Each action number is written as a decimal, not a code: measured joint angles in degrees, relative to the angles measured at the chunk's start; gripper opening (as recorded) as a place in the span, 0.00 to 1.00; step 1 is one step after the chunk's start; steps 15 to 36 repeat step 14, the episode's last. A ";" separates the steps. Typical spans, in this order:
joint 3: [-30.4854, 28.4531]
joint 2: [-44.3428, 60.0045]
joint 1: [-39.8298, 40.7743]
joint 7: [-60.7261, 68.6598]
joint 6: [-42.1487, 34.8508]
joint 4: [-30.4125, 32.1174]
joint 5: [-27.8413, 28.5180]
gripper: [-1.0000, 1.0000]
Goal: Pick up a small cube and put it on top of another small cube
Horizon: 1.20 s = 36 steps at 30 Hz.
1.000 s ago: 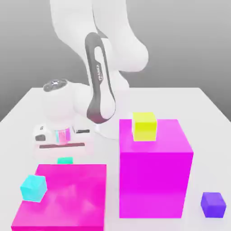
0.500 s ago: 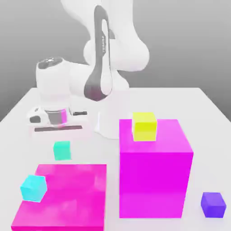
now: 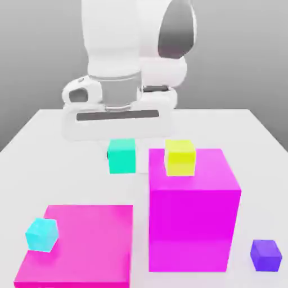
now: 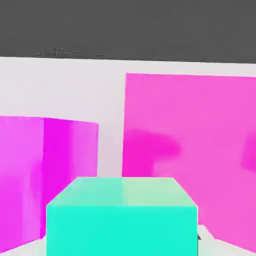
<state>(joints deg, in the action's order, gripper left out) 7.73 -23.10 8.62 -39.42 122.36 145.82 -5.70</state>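
The small turquoise cube [image 3: 122,156] hangs in the air, clear of the table, with my gripper [image 3: 122,151] shut on it under the white hand [image 3: 118,115]. It is level with the top of the tall magenta block [image 3: 194,208] and just off that block's upper edge toward the exterior view's left. A small yellow cube [image 3: 180,157] rests on the tall block's top, close beside the held cube. In the hand view the turquoise cube [image 4: 122,215] sits close up, with magenta block faces [image 4: 190,150] behind it.
A low, wide magenta block [image 3: 79,242] lies at the front on the exterior view's left, with a sky-blue cube [image 3: 41,234] on its left edge. A small purple cube [image 3: 265,255] sits on the white table [image 3: 247,146] at the front right.
My gripper has risen from near the table with the turquoise cube in it and swung toward the exterior view's right, up to the tall block's top height. The other cubes have stayed put.
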 joint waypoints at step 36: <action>7.43 -3.94 -2.95 -10.77 -1.17 1.84 -2.74 1.00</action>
